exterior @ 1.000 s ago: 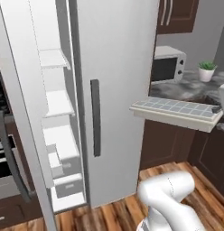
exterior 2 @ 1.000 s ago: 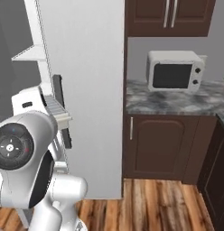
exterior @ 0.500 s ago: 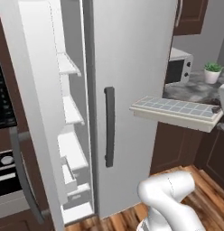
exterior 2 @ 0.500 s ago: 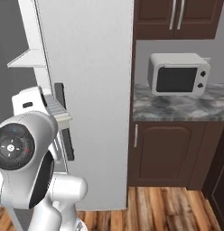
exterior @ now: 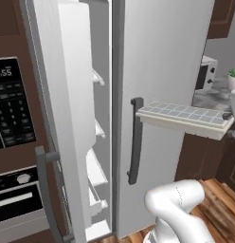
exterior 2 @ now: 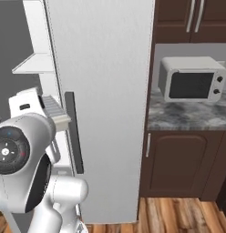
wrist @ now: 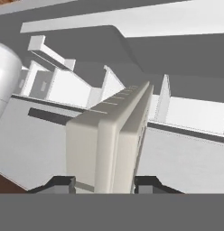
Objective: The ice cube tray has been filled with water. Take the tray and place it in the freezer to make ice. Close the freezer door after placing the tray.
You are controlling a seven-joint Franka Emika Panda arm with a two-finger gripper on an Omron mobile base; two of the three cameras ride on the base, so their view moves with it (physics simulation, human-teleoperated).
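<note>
Since a second ago our base has driven toward the freezer (exterior: 98,142); our pincer (wrist: 104,182) grips the ice cube tray (exterior: 185,118) level before the fridge door. Placing and closing remain.

white microwave (exterior 2: 192,78) on marbled counter (exterior 2: 187,117), potted plant (exterior: 233,79)

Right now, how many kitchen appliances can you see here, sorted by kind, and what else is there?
Side-by-side fridge, freezer door open: 1
Countertop microwave: 1
Built-in oven and microwave panel: 1
Ice cube tray, held in the gripper: 1
Potted plant: 1
Total: 5
</note>
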